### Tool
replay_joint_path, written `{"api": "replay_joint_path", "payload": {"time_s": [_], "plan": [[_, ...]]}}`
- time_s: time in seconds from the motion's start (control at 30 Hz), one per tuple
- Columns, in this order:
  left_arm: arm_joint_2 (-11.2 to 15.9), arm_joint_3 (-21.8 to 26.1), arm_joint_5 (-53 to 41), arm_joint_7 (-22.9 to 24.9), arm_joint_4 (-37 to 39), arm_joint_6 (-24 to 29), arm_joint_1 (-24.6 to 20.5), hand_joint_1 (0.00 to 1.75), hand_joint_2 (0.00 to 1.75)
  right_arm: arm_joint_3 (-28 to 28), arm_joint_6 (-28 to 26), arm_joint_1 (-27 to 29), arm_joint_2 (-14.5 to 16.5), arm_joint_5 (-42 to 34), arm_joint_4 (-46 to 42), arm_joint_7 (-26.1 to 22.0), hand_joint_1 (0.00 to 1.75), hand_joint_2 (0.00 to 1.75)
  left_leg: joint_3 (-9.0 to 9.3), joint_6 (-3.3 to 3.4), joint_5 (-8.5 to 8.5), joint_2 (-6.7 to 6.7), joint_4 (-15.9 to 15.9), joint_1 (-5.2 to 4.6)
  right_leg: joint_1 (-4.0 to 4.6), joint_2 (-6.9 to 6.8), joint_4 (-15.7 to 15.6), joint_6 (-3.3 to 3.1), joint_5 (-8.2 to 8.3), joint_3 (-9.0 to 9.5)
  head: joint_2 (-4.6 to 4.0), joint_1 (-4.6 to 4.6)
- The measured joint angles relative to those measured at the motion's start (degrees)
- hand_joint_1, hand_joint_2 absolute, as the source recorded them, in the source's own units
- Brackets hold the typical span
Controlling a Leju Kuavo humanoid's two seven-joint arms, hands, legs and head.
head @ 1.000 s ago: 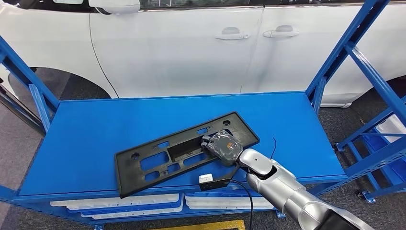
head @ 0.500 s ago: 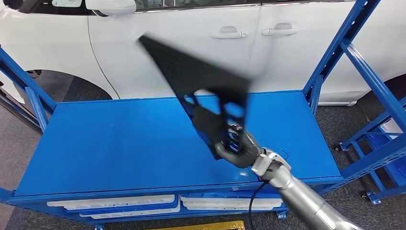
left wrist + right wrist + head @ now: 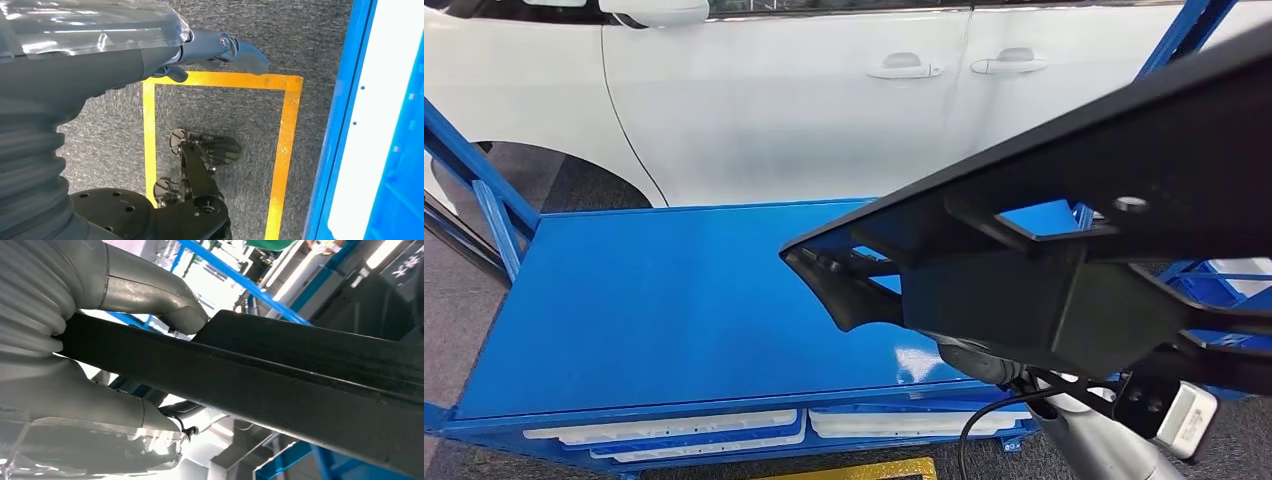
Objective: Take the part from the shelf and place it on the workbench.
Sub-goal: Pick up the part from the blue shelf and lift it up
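Transport step: right hand (image 3: 125,365) clamps the black plastic panel (image 3: 1064,230), lifted clear above the blue shelf (image 3: 674,300). Left hand (image 3: 210,50) hangs empty, fingers extended. Next: carry to workbench.

Beyond the shelf's far edge I see a white car (image 3: 824,110); below me, yellow floor tape (image 3: 282,150) on grey carpet (image 3: 220,115).

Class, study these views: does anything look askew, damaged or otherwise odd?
Nothing looks damaged. The black plastic panel is tilted and very close to the head camera, hiding part of the blue shelf. The right hand grips its edge. The left hand hangs over the floor.
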Motion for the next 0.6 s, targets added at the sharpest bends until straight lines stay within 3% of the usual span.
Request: {"api": "replay_joint_path", "payload": {"time_s": [0.1,0.17,0.27,0.3,0.37,0.43,0.47,0.5,0.53,0.6], "plan": [[0.0,0.0,0.0,-0.1,0.0,0.0,0.0,0.00,1.75,0.1,0.0,-0.3,0.0,-0.1,-1.2,0.1,1.75,1.75,0.30,-0.36,-0.38,0.00,0.3,-0.14,0.14,-0.39,-10.8,-0.47,5.84,4.73,0.00,0.01],[0.0,0.0,0.0,-0.1,0.0,0.1,0.0,0.00,1.75,0.2,0.0,-0.6,0.0,-0.1,-1.8,0.1,1.75,1.75,0.13,-0.84,-0.54,0.06,0.5,-0.35,0.43,-0.59,-15.1,-0.80,6.97,6.50,0.00,0.00],[0.1,0.0,0.0,-0.1,0.0,0.2,0.0,0.00,1.75,0.3,-0.2,-0.8,0.0,-0.5,-2.2,0.4,1.75,1.75,-0.02,-1.76,-0.64,0.37,0.7,-0.40,0.43,-0.30,-15.6,-1.47,7.13,6.48,0.00,0.01],[0.2,0.0,0.0,-0.1,0.0,0.2,0.0,0.00,1.75,0.4,-0.5,-1.1,0.0,-0.6,-2.4,0.9,1.75,1.75,-0.28,-2.06,-1.43,0.44,1.6,-0.40,0.32,-0.32,-15.8,-1.80,7.35,6.53,0.00,0.01],[0.3,0.0,0.0,0.3,0.0,0.3,0.0,0.00,1.75,0.8,-1.8,-1.9,-0.2,-1.0,-2.7,2.3,1.75,1.75,-2.18,-2.56,-5.01,0.51,6.5,-0.27,0.25,-0.41,-16.0,-2.31,7.70,6.51,0.00,0.01],[0.4,0.1,0.0,1.1,0.0,0.3,0.0,0.00,1.75,1.6,-3.5,-3.0,-0.2,-1.7,-2.7,3.9,1.75,1.75,-5.15,-2.88,-8.93,0.54,13.9,-0.12,0.46,-0.38,-16.0,-2.59,7.87,6.18,0.00,0.00],[0.4,0.2,0.1,1.7,0.0,0.3,0.0,0.00,1.75,2.1,-4.4,-3.6,-0.2,-2.4,-2.6,4.6,1.75,1.75,-6.01,-2.95,-9.69,0.54,16.2,-0.08,0.56,-0.37,-15.9,-2.64,7.94,5.98,0.00,0.00],[0.5,0.3,0.3,2.3,0.0,0.4,0.0,0.00,1.75,2.6,-5.2,-4.3,-0.2,-3.4,-2.4,5.3,1.75,1.75,-5.88,-2.94,-9.33,0.54,16.4,-0.07,0.62,-0.34,-15.7,-2.65,8.00,5.76,0.00,0.00],[0.6,0.4,0.5,2.8,0.0,0.6,0.1,0.00,1.75,3.1,-5.9,-5.1,-0.2,-4.5,-2.1,6.0,1.75,1.75,-4.58,-2.86,-7.95,0.54,14.3,-0.06,0.65,-0.30,-15.5,-2.63,8.06,5.56,0.00,0.00],[0.7,0.5,0.9,3.5,0.0,1.0,0.0,0.00,1.75,4.1,-7.0,-7.0,-0.2,-6.9,-1.2,7.5,1.75,1.75,-0.23,-2.50,-4.56,0.34,6.3,-0.10,0.74,-0.21,-15.2,-2.42,8.19,5.26,0.00,0.00]]}}
